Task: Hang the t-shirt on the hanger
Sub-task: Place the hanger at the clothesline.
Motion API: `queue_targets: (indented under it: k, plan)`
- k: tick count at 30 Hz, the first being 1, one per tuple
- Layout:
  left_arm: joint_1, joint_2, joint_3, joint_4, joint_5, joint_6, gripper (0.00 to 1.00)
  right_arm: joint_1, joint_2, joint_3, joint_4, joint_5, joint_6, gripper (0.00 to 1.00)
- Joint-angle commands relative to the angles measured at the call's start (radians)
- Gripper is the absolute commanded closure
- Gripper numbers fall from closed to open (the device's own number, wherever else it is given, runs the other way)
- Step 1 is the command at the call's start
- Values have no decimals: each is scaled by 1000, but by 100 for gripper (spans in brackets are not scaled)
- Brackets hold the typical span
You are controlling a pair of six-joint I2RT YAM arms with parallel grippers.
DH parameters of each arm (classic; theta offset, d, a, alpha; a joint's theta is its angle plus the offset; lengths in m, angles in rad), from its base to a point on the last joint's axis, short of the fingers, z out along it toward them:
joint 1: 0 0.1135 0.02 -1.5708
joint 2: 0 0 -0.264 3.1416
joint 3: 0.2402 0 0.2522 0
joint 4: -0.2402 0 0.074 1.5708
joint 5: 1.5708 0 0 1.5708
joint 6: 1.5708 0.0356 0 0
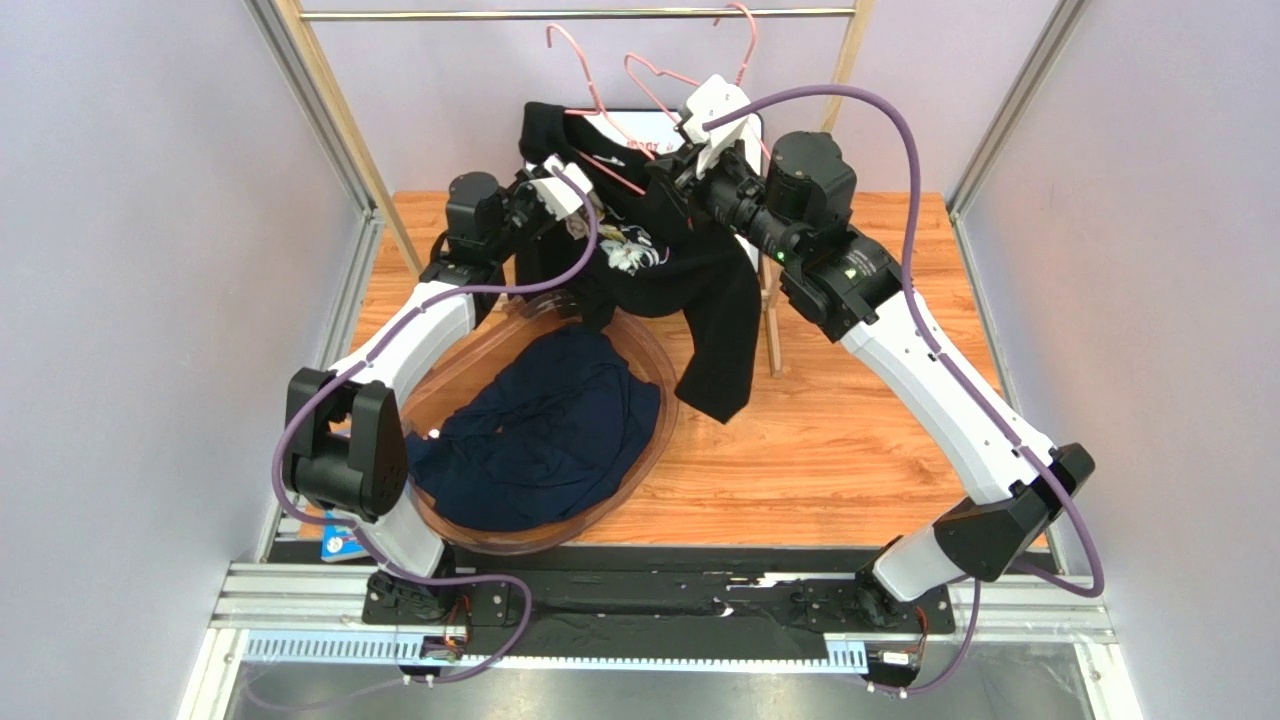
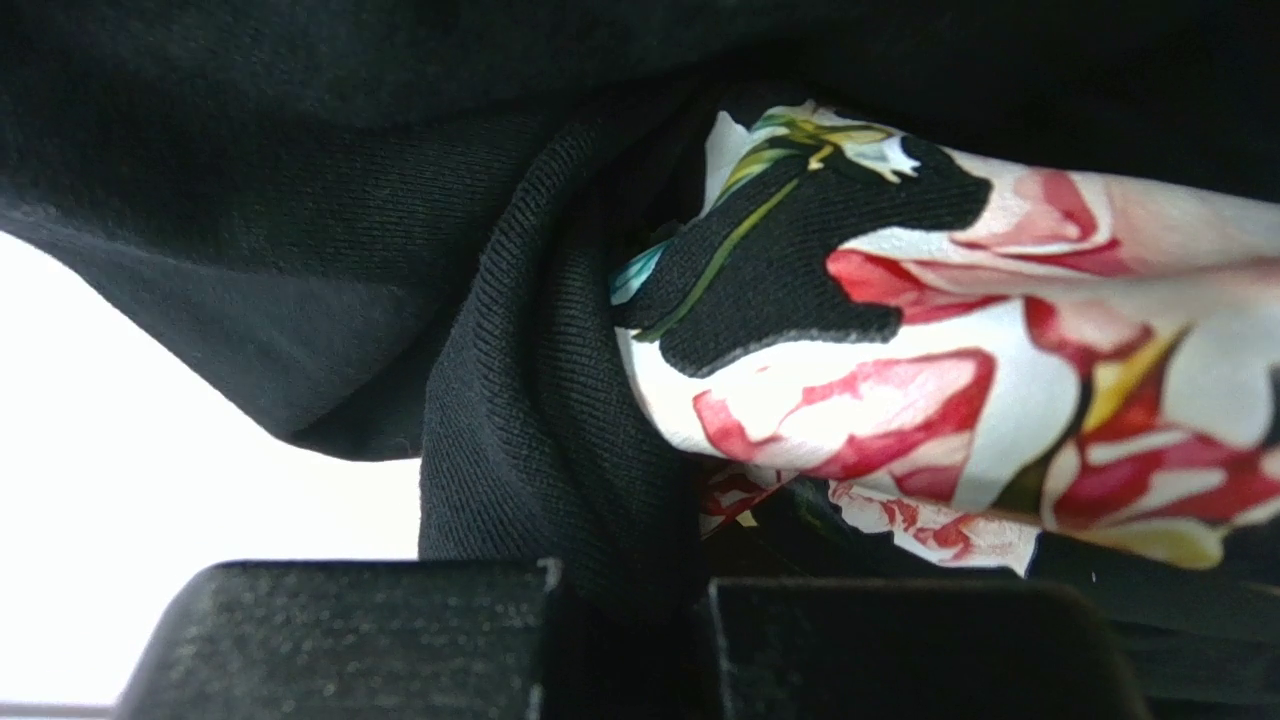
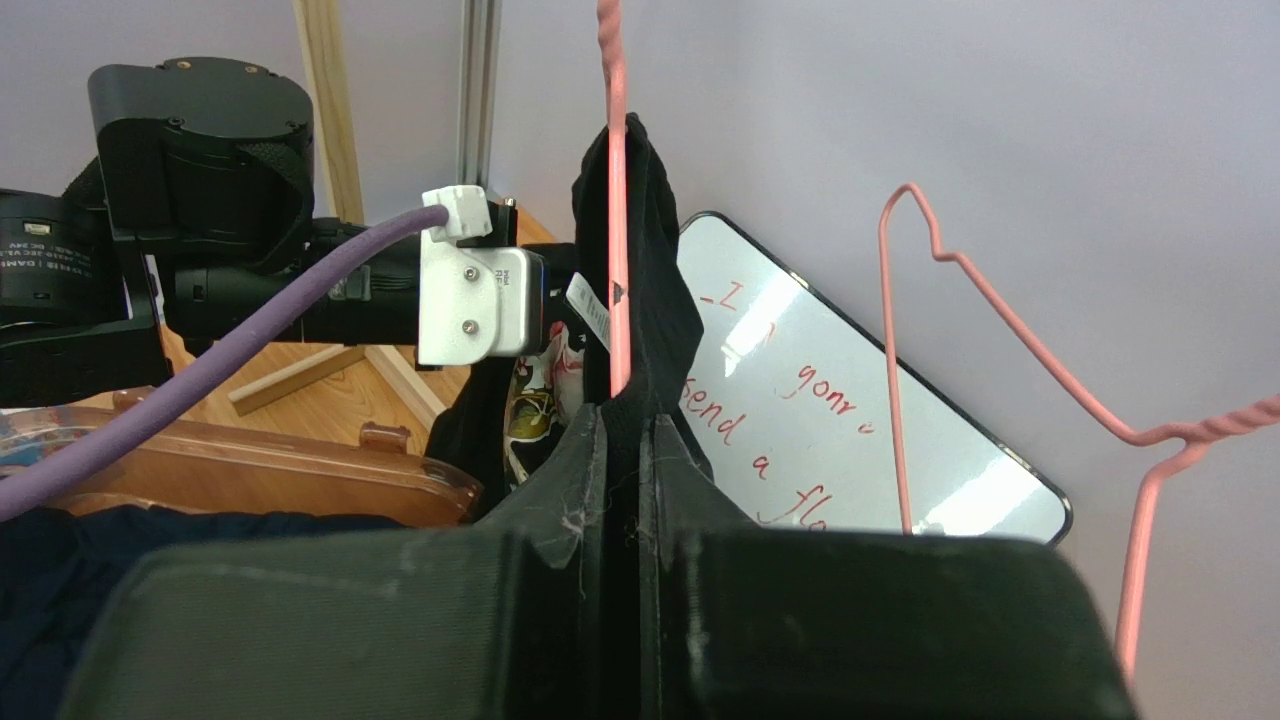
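Clamping ribbed edge of t-shirt (image 1: 718, 323) in left fingers (image 2: 346, 638), pinching hanger (image 3: 615, 165) wire plus cloth in right fingers (image 3: 376, 630), high above bench (image 1: 842, 435), likely to spread fabric over the frame.

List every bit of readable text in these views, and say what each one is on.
"send a": red handwriting on the whiteboard.
"gon...": the line above it on the same board; its ending is unclear.
"fl...": the bottom line, cut off; the top line is partly legible.
T-shirt print: too small to read.
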Motion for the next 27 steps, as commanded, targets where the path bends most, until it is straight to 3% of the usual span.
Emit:
queue_targets:
  k: [1, 10, 22, 27]
  plan:
    - [12, 18, 56, 157, -51, -22, 100, -3, -16, 16, 163, 12, -34, 100]
    - [13, 58, 109, 171, -56, -100, 100, -4, -13, -72, 345, 47, -105, 100]
    - [35, 130, 300, 174, -118, -237, 100, -3, 10, -128, 526, 32, -270, 100]
    - [35, 164, 314, 183, -152, -218, 100, -4, 49, -117, 569, 20, -333, 100]
